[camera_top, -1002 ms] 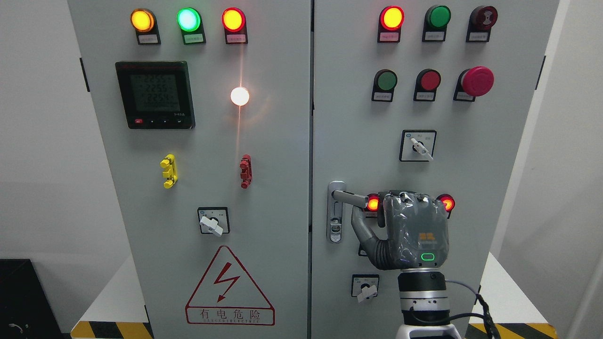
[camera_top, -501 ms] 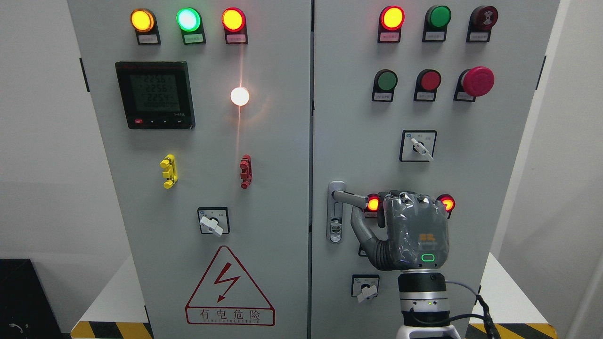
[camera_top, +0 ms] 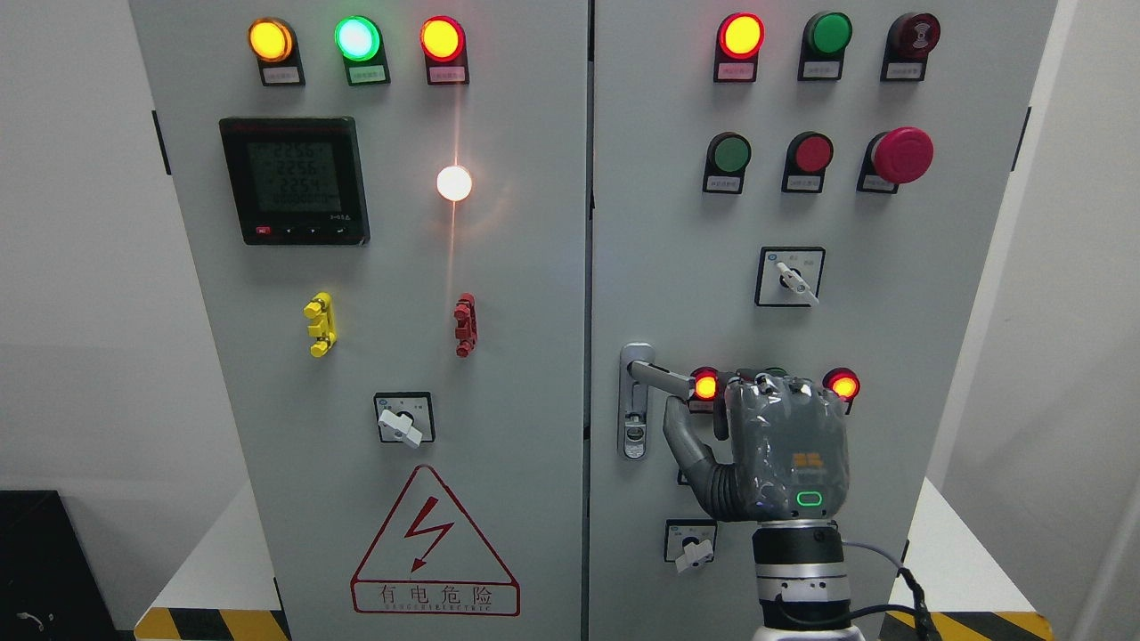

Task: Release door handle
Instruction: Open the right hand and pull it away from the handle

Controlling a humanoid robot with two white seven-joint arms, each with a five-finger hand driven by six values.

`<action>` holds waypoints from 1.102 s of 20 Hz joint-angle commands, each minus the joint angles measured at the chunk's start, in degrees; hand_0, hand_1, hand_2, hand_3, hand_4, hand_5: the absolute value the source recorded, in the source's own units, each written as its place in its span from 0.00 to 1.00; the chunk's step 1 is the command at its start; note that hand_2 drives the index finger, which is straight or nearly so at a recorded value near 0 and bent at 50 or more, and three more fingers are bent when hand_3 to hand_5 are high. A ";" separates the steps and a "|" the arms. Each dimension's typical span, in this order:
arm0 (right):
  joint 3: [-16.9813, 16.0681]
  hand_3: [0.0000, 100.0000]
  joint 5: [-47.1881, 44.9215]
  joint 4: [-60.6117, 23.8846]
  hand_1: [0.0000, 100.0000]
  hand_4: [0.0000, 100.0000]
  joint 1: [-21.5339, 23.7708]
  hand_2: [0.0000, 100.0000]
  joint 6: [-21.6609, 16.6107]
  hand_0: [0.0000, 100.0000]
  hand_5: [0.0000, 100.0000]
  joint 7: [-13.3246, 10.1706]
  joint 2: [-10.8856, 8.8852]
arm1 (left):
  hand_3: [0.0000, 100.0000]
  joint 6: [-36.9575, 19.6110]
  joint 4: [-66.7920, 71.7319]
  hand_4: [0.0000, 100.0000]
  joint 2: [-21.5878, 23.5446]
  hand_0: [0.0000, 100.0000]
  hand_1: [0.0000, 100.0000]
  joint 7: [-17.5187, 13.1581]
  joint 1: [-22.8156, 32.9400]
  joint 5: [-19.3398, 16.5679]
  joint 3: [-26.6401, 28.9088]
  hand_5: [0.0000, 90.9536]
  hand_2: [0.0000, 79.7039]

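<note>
Head view, door handle: I see the door handle (camera_top: pixel 657 374) on the right cabinet door (camera_top: pixel 677 223), lower middle of the frame, its lever sticking out to the right from a tall grey backplate just beside the seam between the two doors.

Head view, right robot hand: my right robot hand (camera_top: pixel 773 445) comes up from the bottom edge right of the middle, back of the palm toward the camera. Its thumb (camera_top: pixel 682 427) reaches up to just beneath the free end of the lever; the fingers curl forward over the top and I cannot tell whether they are closed on the lever or merely resting near it.

Head view, left robot hand: not in the frame.

Head view, handling: I judge the lever a stiff, smooth metal part, hinged at its left end and probably sprung, so it may snap back as I let go. It is not fragile. The grip point is the free right end.

Head view, nearby hazards: two lit red lamps (camera_top: pixel 705 385) sit either side of my knuckles and a rotary switch (camera_top: pixel 691 545) lies lower, just left of the wrist; I want the fingers spreading straight back, clear of both.
</note>
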 commanded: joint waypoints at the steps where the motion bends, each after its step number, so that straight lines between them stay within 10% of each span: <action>1: 0.09 1.00 -0.10 -0.66 0.37 1.00 1.38 0.90 -0.36 0.50 1.00 0.05 -0.20 | 0.00 -0.01 -0.03 0.00 -0.03 0.12 0.56 0.01 0.44 -0.01 0.00 0.00 0.00; 11: -0.87 1.00 -0.18 -3.82 0.37 0.97 6.39 0.75 -2.37 0.48 0.99 -1.36 -0.90 | 0.00 -0.01 -0.03 0.00 -0.03 0.12 0.56 0.01 0.44 0.08 0.00 0.00 0.00; 15: -5.09 0.98 -0.27 -4.09 0.36 0.88 7.97 0.64 -8.61 0.48 0.88 -3.38 -0.81 | 0.00 -0.01 0.05 0.00 -0.03 0.12 0.56 0.01 0.53 -0.01 0.00 0.00 0.00; 22: -11.85 0.66 -1.32 -5.76 0.33 0.66 11.40 0.42 -17.04 0.48 0.63 -4.61 -0.72 | 0.00 -0.01 0.05 0.00 -0.03 0.12 0.56 0.01 0.53 -0.01 0.00 0.00 0.00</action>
